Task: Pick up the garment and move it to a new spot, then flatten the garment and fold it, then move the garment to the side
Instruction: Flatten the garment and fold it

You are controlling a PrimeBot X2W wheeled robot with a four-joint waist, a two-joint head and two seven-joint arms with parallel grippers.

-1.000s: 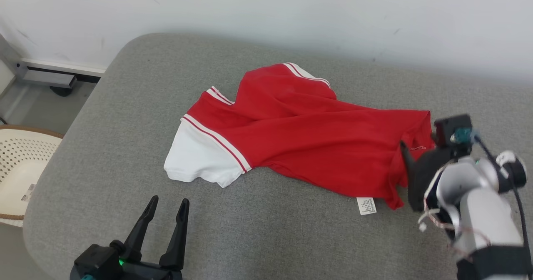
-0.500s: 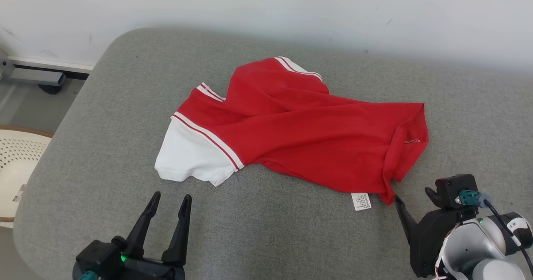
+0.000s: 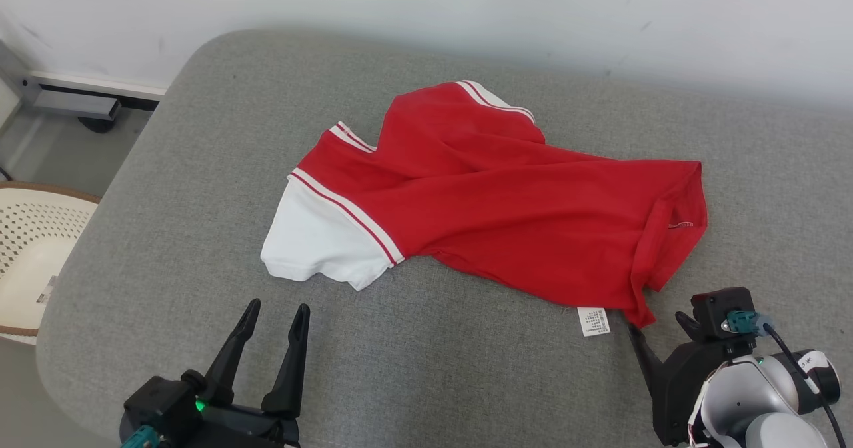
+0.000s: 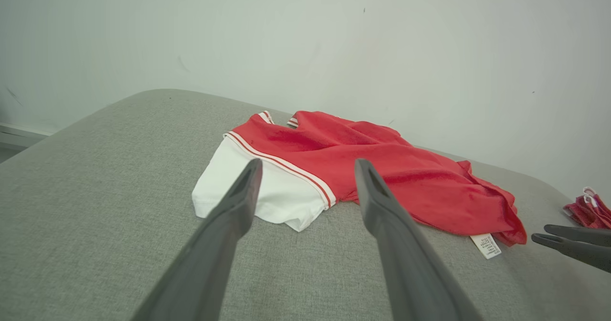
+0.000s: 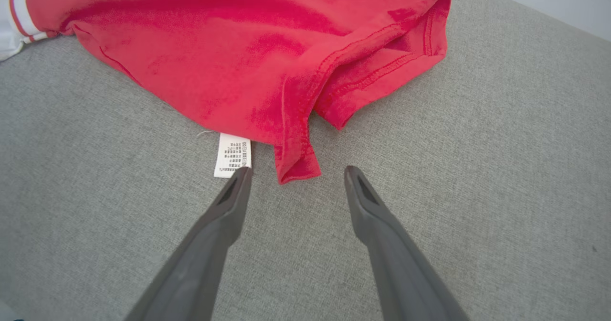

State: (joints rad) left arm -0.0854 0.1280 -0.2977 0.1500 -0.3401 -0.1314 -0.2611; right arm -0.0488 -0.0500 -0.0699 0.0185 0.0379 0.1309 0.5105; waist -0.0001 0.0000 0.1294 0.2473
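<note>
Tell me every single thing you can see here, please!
wide fabric cushion: one, grey, spread before the robot
short-sleeved fabric shirt: one, red with white sleeves, rumpled on the cushion's middle
rectangular care label: one, white, at the shirt's near hem
perforated plastic basket: one, cream, beside the cushion, left
small crumpled cloth: one, red, far right of the shirt
left gripper: one, dark, open, near the white sleeve
right gripper: one, dark, open, by the label

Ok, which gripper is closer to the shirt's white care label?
The right gripper, open and just short of the care label at the red hem. The left gripper sits off by the white sleeve instead.
</note>
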